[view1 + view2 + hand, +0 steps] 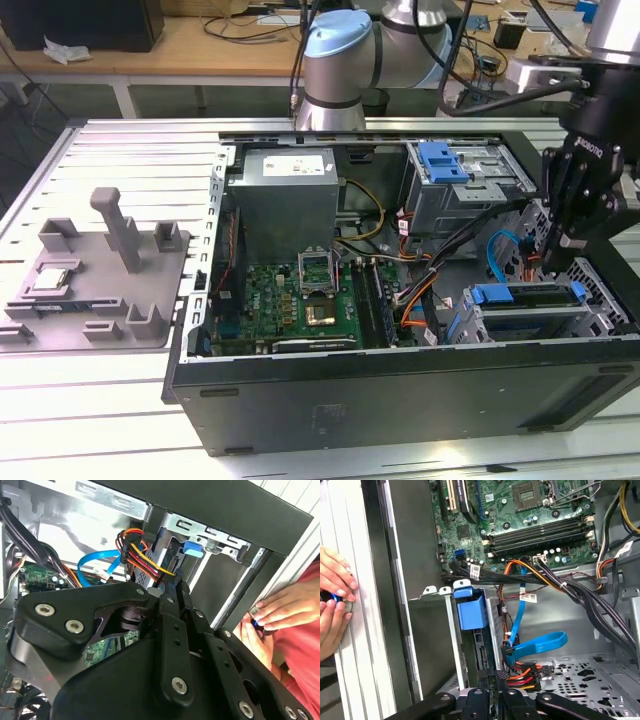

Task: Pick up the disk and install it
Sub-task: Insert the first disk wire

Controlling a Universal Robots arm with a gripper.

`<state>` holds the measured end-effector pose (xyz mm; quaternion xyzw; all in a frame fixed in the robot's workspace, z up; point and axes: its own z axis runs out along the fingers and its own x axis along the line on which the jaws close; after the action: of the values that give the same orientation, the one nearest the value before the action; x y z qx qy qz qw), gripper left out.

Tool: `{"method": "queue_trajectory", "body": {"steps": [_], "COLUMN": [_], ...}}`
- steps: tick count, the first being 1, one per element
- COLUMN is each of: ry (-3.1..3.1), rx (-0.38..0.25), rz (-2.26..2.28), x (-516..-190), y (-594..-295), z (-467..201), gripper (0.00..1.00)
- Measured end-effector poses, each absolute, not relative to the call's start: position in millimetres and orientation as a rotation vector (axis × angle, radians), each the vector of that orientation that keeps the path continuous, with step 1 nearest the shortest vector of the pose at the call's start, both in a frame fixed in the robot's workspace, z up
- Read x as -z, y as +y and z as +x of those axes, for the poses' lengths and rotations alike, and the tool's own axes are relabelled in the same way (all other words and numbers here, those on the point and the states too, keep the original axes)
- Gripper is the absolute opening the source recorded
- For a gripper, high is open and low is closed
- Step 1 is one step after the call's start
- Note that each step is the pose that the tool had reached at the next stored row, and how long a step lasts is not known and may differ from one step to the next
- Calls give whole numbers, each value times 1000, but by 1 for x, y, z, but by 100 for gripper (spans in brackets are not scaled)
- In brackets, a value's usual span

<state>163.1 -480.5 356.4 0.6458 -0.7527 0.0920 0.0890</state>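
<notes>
1. Exterior view shows the claw (567,252) lowered into the open computer case (400,395) on the desk (100,440), just above the drive cage (470,322).
2. The disk (530,296) stands on edge in that cage, directly beneath the claw's tip, with its blue carrier showing along the upper rim.
3. In the first wrist view, the claw (493,679) meets one end of the disk (472,615). The blue carrier tab is at the end farthest from the claw.
4. The jaws are drawn nearly together with a small gap left. It cannot be told whether they nip the disk's thin edge or only press against it.
5. A red, yellow and black power cable (522,680) lies just beside the claw's tip, and a blue data cable (540,644) loops a little beyond it.
6. A person's hands (332,600) are over the table beyond the case, well apart from the claw.
7. Judged from this, the pick-up is done and the disk is in its bay. Final seating and release look unfinished, and whether the disk is fully home cannot be told.
</notes>
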Motion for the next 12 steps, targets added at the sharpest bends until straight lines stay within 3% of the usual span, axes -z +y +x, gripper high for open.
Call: {"method": "queue_trajectory", "body": {"steps": [4,12], "ry": [-2269,-2289], "rx": [-203,-155], "rz": [1978,2013], "x": [-356,-358], "y": [-487,-497], "z": [163,162], "gripper": [16,16]}}
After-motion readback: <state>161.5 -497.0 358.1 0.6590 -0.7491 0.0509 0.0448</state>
